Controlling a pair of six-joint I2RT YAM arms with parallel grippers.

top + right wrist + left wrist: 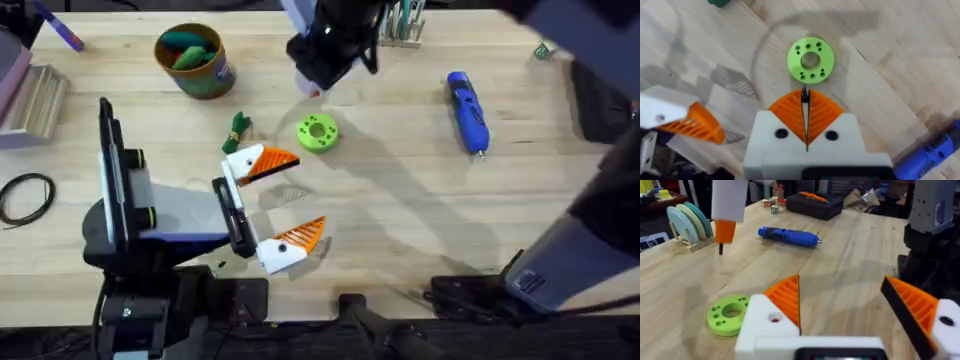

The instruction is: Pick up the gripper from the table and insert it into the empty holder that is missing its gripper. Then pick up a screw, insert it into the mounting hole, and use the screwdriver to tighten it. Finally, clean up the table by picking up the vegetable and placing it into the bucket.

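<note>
My left gripper (308,195) lies open low over the table, both white mounts bearing orange ribbed pieces. The far mount, the holder (243,165), has the orange gripper (275,162) seated in it, and its mounting hole (774,318) faces up. My right gripper (804,95) hangs above the lime-green disc (810,60), shut on a thin dark screw (720,249) pointing down. The blue screwdriver (467,110) lies at the far right. The dark green vegetable (238,127) lies just beyond the holder. The bucket (213,78) stands at the far left.
The bucket holds green and orange toys. A black cable loop (25,195) lies at the left edge. A plate rack (687,222) and a black case (815,205) stand at the table's far side. The right arm (590,240) spans the right side.
</note>
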